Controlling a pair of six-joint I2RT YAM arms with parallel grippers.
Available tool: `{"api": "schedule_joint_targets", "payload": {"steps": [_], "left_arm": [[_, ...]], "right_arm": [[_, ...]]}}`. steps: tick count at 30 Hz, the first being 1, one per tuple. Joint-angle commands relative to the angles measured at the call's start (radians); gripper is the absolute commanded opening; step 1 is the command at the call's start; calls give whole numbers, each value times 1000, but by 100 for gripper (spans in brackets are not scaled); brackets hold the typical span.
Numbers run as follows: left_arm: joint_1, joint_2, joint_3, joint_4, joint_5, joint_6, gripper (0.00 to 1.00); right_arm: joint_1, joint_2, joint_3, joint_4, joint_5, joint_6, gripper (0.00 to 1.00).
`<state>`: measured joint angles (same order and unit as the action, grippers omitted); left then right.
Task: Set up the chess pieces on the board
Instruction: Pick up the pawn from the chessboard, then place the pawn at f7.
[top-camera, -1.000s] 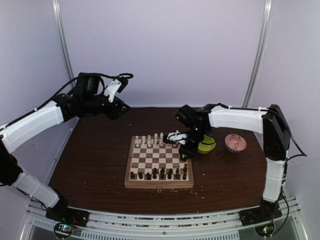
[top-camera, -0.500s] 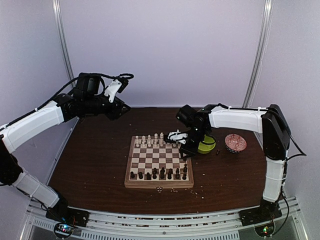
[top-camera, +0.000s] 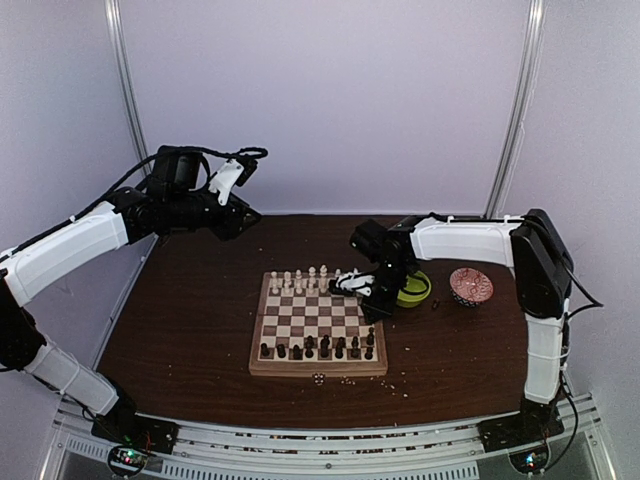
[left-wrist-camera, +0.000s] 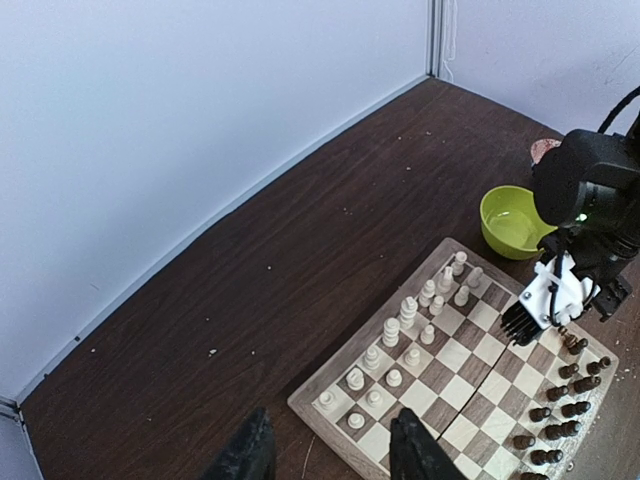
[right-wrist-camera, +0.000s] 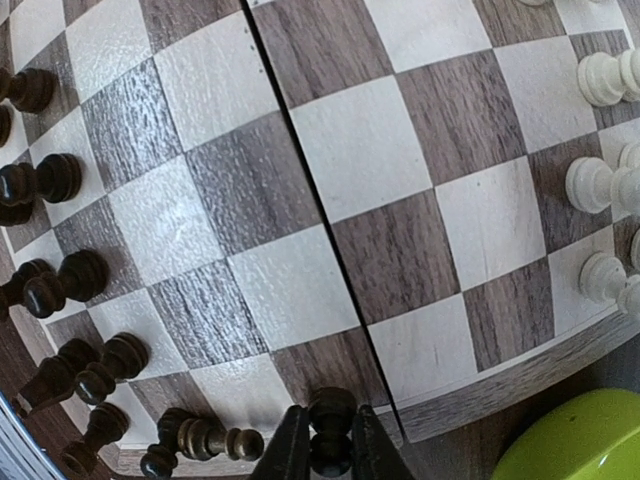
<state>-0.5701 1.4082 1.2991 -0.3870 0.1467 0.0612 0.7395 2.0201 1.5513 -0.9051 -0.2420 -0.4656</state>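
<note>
brown table (top-camera: 180, 320) | right gripper (right-wrist-camera: 330, 448) clamped on dark piece (right-wrist-camera: 330, 408) | likely light, hard, tippy: pinch mid-stem | left gripper (left-wrist-camera: 330, 455) apart, empty

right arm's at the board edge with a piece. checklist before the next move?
1. right gripper shut on dark piece: ok, the piece sits between the fingers.
2. dark piece upright in the grip: cannot tell, it is seen only from above.
3. left gripper clear of board: ok, open and raised at far left.
4. middle squares bare: ok.
5. green bowl off the board's rim: ok, but close beside it.
6. free square among near-row dark pieces: cannot tell.
</note>
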Motion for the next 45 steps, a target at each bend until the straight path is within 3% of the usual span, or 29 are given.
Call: {"api": "schedule_joint_targets", "payload": {"steps": [1, 8, 18, 22, 45], "left_arm": [[7, -2, 16, 22, 17, 0, 42], [7, -16, 19, 19, 2, 2, 42], [7, -55, 12, 19, -23, 3, 42], [7, -66, 11, 19, -23, 2, 42], [6, -64, 11, 19, -11, 1, 42]], "right_arm": [[-3, -3, 25, -23, 0, 7, 13], [57, 2, 138, -62, -35, 1, 12], [221, 219, 548, -193, -67, 8, 12], [269, 298, 635, -217, -52, 8, 12], [307, 401, 684, -231, -33, 10, 14]]}}
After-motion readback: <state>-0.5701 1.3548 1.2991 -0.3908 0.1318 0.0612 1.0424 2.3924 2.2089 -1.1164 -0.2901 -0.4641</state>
